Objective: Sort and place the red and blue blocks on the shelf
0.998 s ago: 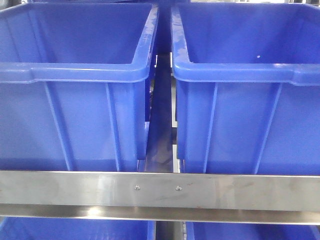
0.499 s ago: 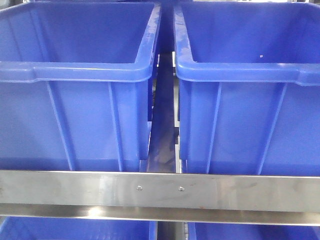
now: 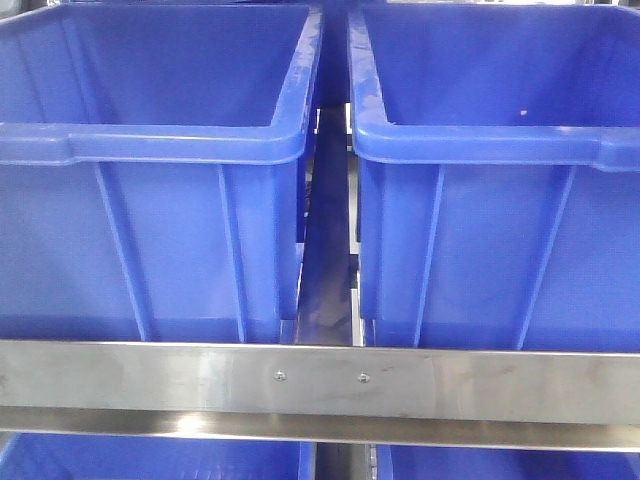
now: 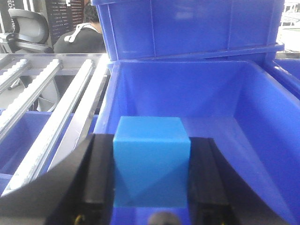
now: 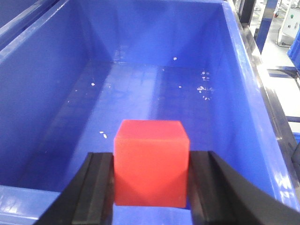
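Two claws are each clamping a cube. Our left claw (image 4: 151, 185) is squeezing the blue cube (image 4: 151, 161) and our right claw (image 5: 151, 187) is squeezing the red cube (image 5: 151, 161). Each cube is hanging at the open mouth of its own bin, the blue bin (image 4: 197, 89) and the speckled blue bin (image 5: 154, 79).

In the front view the shelf rail (image 3: 150, 385) and the two front bins (image 3: 150, 230) have slid slightly rightward since a second ago and are now barely shifting. We are judging the approach finished, with release next.

Only the wrist views are showing claws and cubes; the front view is showing neither.
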Tool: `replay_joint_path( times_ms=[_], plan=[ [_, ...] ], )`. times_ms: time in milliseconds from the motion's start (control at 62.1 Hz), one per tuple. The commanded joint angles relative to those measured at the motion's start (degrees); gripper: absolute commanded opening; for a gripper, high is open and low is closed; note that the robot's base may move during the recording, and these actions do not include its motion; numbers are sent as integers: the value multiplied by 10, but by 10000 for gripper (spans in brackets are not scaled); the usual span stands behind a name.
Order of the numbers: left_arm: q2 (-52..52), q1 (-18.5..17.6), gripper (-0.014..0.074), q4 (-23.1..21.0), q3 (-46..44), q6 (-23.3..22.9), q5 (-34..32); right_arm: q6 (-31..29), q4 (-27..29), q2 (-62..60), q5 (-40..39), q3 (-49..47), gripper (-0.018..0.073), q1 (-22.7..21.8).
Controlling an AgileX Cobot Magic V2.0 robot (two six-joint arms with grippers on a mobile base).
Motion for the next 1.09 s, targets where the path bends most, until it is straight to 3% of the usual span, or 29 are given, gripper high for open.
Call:
replay_joint_path(
  times_ms=[0, 274, 547, 805, 982, 1078],
  plan=[
    [4, -1, 125, 0, -16, -2, -53, -6, 2, 2, -63, -15, 57, -4],
    [4, -1, 125, 0, -16, -2, -53, -6, 2, 2, -64, -15, 57, -4],
    [6, -1, 125, 0, -16, -2, -53, -6, 1, 4, -150, -18, 57, -4],
    [89, -1, 125, 0, -42, -2, -72, -6, 1, 76, -146, -51, 57, 2],
    [172, -2, 125, 0, -81, -2, -76, -6, 1, 176, -157, -101, 57, 33],
    [214, -22, 125, 0, -95, -3, -102, -6, 1, 220, -181, -113, 57, 54]
  ],
)
